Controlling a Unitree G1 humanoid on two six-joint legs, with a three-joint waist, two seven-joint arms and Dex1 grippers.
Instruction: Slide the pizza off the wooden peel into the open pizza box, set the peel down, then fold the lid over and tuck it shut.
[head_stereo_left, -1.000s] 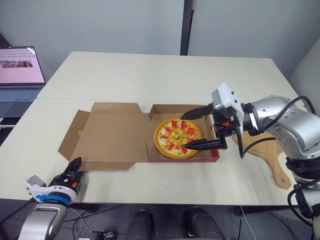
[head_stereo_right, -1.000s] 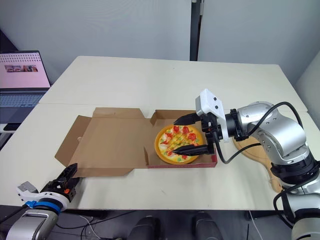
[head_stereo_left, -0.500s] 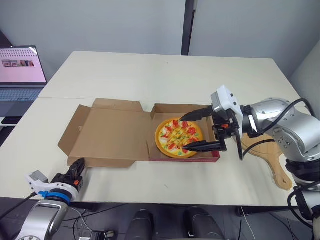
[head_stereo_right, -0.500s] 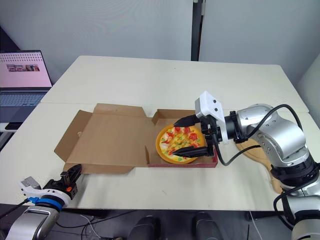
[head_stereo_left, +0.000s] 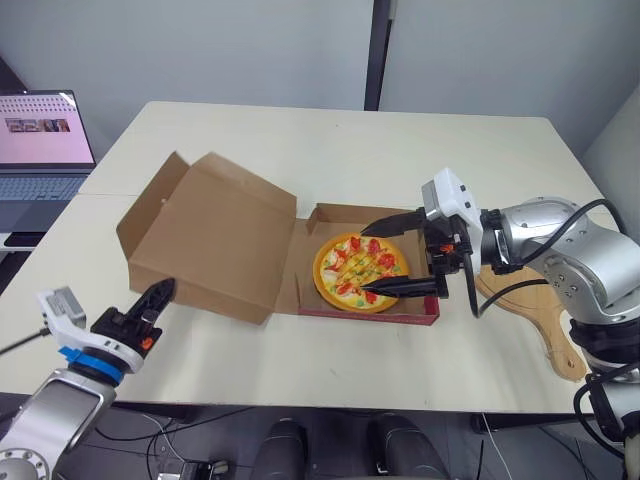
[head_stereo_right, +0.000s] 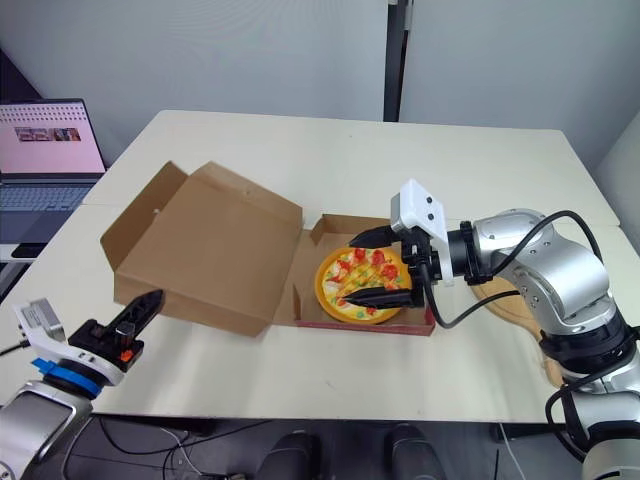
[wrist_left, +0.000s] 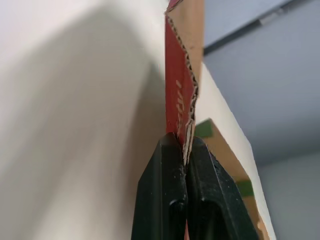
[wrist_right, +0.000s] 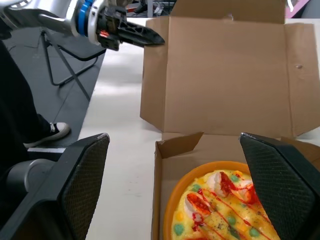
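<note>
Pizza (head_stereo_left: 342, 272) is lying flat inside the base of the pizza box (head_stereo_left: 370, 313), so the transfer step is judged complete. The peel (head_stereo_left: 530, 305) rests on the table (head_stereo_left: 300, 150) just beside the box on the robot's right, under the right forearm, so that step also appears done. The step in hand is judged to be the lid fold.

Findings:
1. The lid (head_stereo_left: 210, 235) stands tilted up from its hinge and leans away from the base, well short of vertical.
2. The left gripper (wrist_left: 185, 145) is closed on the lid's free edge. The left wrist view shows the cardboard pinched only between the very fingertips.
3. The right gripper (head_stereo_left: 363, 265) is spread wide, with 1 finger over the far side of the pizza and 1 over the near side, both well above the base.
4. A laptop (head_stereo_left: 40, 140) sits well apart at the table's left and is not a concern.

Risks:
1. The right gripper lies in the lid's path. If it does not withdraw, the lid will land on its fingers or press them into the toppings.
2. The fingertip pinch is shallow, so the cardboard could slip out as the lid swings over.
3. With the right gripper up in the air, nothing steadies the base, and a pull on the lid may drag the light box across the table.
4. The side flaps could fall outside the walls and block the tuck.
</note>
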